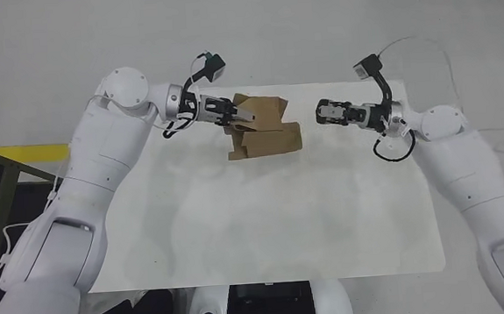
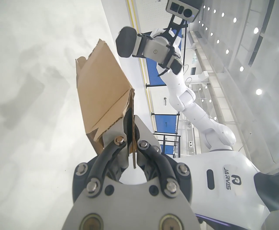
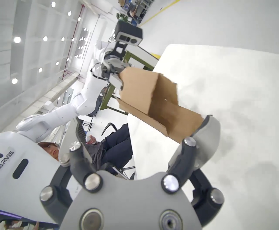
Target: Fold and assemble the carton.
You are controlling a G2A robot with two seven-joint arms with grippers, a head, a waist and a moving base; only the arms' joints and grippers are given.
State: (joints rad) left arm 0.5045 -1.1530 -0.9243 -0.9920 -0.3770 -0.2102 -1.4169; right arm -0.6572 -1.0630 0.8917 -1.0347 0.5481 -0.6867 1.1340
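The left gripper [image 2: 130,130] is clamped on a thin edge of the carton [image 1: 263,125], one panel pinched between its fingers; the carton is partly opened, its flaps loose, and sits over the far side of the table [image 1: 239,228] — whether its lower edge touches the surface I cannot tell. The right gripper [image 1: 319,114] hangs spread wide and empty, near the carton's other end but apart from it. The hold looks slim to me: a single cardboard edge may slide or pivot between the fingers if the other arm pushes hard against the free end; a push off the fold line could crease a panel wrongly or flatten the half-open shape; a dropped carton — so near the far rim — might go off the table.
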